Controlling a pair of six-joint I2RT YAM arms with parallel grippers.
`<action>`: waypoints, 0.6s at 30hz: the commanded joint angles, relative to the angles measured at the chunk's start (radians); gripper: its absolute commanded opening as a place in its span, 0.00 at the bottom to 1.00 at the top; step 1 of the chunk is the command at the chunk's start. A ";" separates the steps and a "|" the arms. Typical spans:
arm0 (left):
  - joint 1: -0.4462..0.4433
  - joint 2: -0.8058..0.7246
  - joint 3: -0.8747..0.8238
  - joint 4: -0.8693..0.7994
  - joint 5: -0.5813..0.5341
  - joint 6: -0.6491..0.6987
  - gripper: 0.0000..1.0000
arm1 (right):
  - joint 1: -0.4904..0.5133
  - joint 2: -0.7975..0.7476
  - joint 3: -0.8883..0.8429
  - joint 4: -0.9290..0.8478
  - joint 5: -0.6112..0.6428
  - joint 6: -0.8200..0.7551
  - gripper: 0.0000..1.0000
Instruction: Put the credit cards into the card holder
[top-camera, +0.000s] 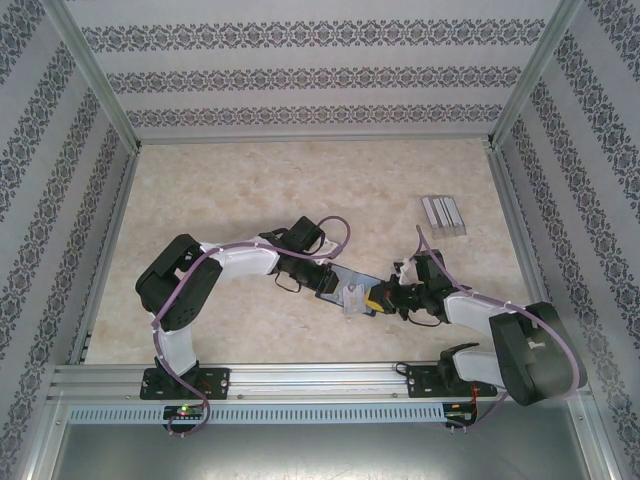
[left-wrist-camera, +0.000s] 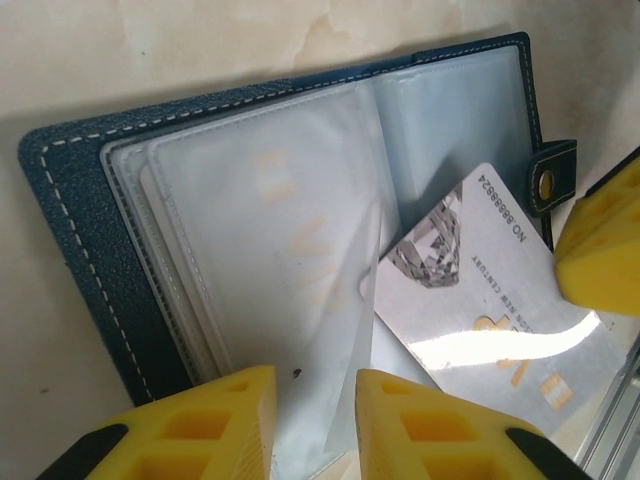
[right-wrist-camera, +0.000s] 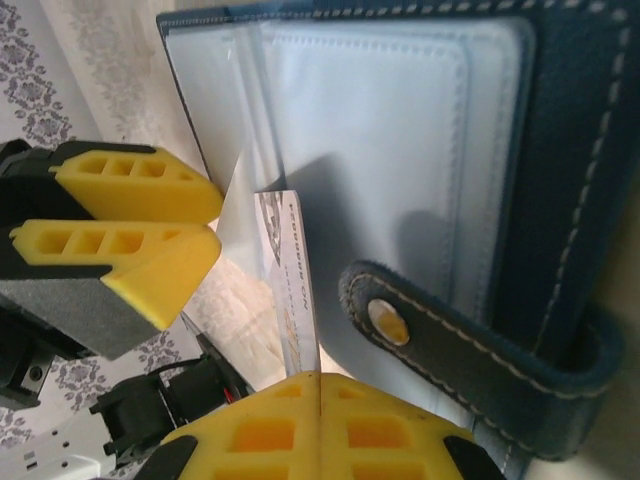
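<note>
the card holder is laid open on the bench between the two arms, with its clear sleeves fanned out. in the left wrist view a silver-grey credit card is seen on the right-hand page, one edge seemingly under a lifted sleeve. in the right wrist view it is seen edge-on, pinched in the closed right tool. the left tool is held slightly open, that sleeve in its gap. from above, a clear slotted rack is shown well apart.
</note>
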 joint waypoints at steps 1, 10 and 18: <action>-0.018 0.017 -0.018 0.044 0.026 -0.001 0.28 | -0.007 0.009 -0.006 0.038 0.067 0.008 0.00; -0.017 0.021 -0.041 0.098 0.073 -0.042 0.25 | 0.054 0.077 -0.005 0.150 0.169 0.095 0.00; -0.017 0.006 -0.063 0.102 0.053 -0.034 0.24 | 0.116 0.101 0.016 0.191 0.271 0.143 0.00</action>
